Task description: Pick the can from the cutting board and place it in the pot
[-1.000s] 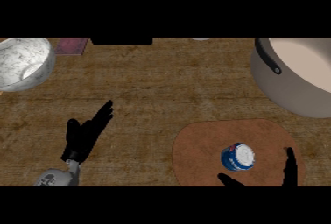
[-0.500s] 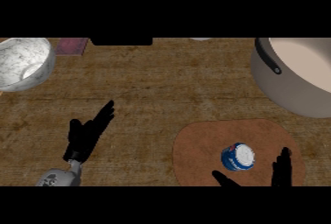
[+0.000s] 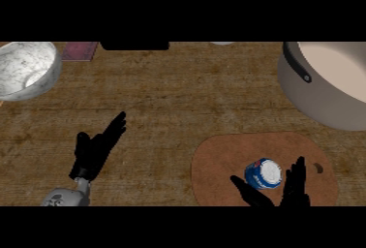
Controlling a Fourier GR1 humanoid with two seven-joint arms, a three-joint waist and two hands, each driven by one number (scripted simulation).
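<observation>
A blue can (image 3: 262, 174) with a white lid stands on the brown oval cutting board (image 3: 236, 155) at the lower right. My right hand (image 3: 289, 190) comes up from the bottom edge just in front of the can, open, with the thumb to the can's left and straight fingers to its right; nothing is curled round the can. The big grey pot (image 3: 314, 87) with a beige inside fills the upper right corner. My left hand (image 3: 97, 147) rests open over the wooden counter at the lower left, fingers pointing up and to the right.
A white marble-patterned bowl (image 3: 25, 70) sits at the upper left edge. A small reddish-pink object (image 3: 79, 51) lies beside it at the counter's back. A dark object (image 3: 134, 46) is at the top edge.
My right hand has crept left and upward, closing in on the can, its thumb and fingers now flanking it. The left hand and the can have not moved.
</observation>
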